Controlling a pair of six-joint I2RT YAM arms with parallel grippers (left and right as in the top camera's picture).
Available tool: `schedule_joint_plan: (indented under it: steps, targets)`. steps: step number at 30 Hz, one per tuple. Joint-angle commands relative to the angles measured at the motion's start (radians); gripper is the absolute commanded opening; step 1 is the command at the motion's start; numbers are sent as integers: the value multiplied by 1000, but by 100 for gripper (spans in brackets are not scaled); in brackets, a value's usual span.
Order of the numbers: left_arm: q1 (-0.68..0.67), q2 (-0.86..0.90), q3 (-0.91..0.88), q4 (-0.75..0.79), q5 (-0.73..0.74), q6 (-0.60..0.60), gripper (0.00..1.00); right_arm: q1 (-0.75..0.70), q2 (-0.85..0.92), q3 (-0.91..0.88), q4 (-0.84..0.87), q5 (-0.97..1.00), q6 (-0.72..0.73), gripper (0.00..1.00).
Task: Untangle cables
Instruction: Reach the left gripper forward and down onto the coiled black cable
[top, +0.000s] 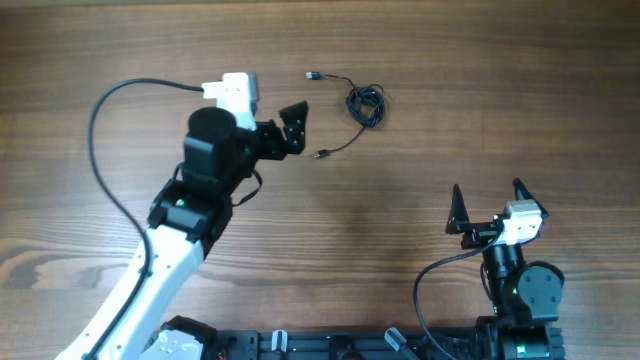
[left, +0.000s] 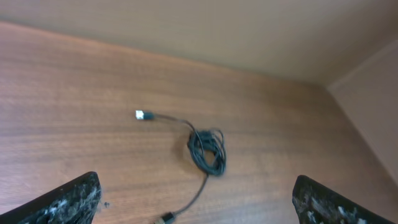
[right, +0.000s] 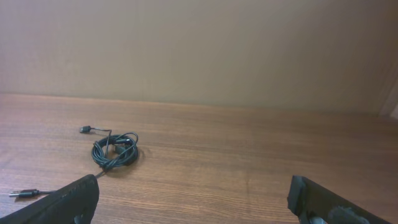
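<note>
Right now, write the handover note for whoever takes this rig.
Left gripper: open, empty, high above the table, still short of the cable bundle, not touching it.
Right gripper: open, empty, at the near side of the table, well clear of the bundle.
Cables: one knotted bundle lying flat. A far plug end trails out on the far side, and a near plug end lies on the near side.
Done: nothing visible.
Left: grip the bundle and work the loops apart.
</note>
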Motion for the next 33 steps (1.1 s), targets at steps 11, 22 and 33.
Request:
schedule_joint_plan:
  steps: [11,22,33]
  targets:
    - [-91,56,75,88,-16,-71,87,1,-5,-1,2,-1,-18,100]
    - [-182,399,297,85,-165,-124,74,1,-5,-1,2,-2,-18,100]
    - [-194,784,420,230,-173,-234,67,1,-5,-1,2,-1,-18,100]
